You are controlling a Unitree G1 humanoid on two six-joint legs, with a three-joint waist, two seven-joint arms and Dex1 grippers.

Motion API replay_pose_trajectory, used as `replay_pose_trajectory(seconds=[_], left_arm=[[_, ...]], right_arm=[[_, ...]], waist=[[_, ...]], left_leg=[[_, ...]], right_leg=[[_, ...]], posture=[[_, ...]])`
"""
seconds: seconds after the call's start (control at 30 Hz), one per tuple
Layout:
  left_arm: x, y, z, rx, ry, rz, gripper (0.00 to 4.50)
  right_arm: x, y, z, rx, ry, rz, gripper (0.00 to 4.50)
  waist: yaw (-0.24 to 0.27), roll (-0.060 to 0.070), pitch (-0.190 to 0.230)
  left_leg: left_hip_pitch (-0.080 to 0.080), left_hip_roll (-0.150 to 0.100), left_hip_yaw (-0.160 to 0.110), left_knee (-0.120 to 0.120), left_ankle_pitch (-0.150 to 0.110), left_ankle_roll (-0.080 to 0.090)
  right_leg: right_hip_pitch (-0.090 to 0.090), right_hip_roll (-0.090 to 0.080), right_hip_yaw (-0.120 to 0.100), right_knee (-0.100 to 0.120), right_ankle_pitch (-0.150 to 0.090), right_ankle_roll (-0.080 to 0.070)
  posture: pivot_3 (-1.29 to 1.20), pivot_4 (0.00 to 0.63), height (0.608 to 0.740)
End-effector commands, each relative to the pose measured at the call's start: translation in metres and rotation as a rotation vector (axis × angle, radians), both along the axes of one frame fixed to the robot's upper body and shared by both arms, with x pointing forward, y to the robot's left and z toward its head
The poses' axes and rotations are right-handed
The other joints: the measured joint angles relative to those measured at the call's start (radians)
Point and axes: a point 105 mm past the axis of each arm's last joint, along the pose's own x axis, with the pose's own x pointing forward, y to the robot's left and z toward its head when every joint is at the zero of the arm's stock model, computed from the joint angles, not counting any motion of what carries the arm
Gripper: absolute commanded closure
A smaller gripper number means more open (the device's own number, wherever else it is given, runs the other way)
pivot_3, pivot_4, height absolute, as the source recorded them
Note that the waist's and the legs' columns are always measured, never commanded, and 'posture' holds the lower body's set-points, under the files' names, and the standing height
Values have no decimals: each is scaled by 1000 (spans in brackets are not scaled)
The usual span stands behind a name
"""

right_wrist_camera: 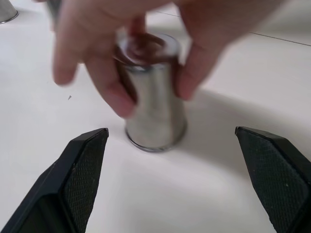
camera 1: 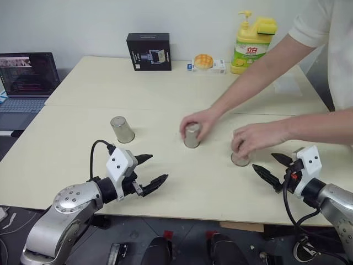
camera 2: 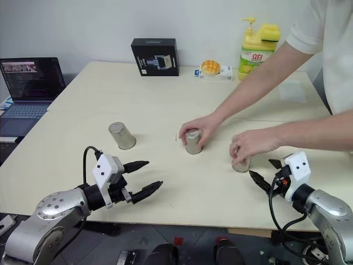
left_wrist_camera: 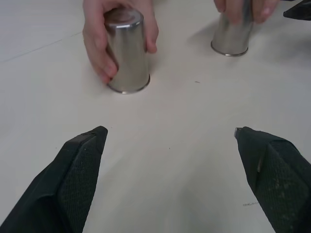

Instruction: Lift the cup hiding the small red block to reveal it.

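Left gripper [camera 1: 148, 171] hovering over the near edge of the table [camera 1: 71, 143], black fingers spread wide, nothing held. Beyond it, left cup [camera 1: 122, 129] standing alone, upside down, untouched. Middle cup [camera 1: 191, 135] covered by a person's hand [camera 1: 199, 125]; right cup [camera 1: 240, 157] under the person's other hand [camera 1: 255, 138]. Right gripper [camera 1: 277, 169] just beside that cup, fingers likewise wide apart and empty. Small red block nowhere visible, presumably under one of the three; impossible to tell which. Main risk: reaching in now and striking a hand, or picking the wrong cup, all three looking alike. Also likely: smooth tapered steel slipping from the fingers.
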Motion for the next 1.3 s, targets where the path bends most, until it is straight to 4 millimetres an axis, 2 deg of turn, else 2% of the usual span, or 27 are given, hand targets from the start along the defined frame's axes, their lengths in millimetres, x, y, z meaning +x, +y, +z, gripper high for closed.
replay_pose_trajectory(seconds=[0.03,0.73,0.93,1.13,1.3], left_arm=[[-1,2,9,8,-42,-7,0],[-1,5,9,15,-41,2,0],[0,13,9,5,-39,69,0],[5,23,9,-6,-50,153,0],[6,25,9,-31,-60,209,0]], right_arm=[[2,1,10,-8,-49,3,60],[2,7,10,-1,-49,23,60],[2,14,11,-4,-52,72,60],[1,21,17,-1,-67,121,60],[-6,30,30,23,-115,173,60]], waist=[[0,0,0],[0,0,0],[0,0,0],[0,0,0],[0,0,0]], left_leg=[[0,0,0,0,0,0],[0,0,0,0,0,0],[0,0,0,0,0,0],[0,0,-1,0,0,0],[0,0,-1,0,0,0]], right_leg=[[0,0,0,0,0,0],[0,0,0,0,0,0],[0,0,0,0,0,0],[0,0,0,0,0,0],[0,0,0,0,0,0]], posture=[[0,150,740],[0,150,740],[0,150,740],[0,150,740],[0,150,740]])
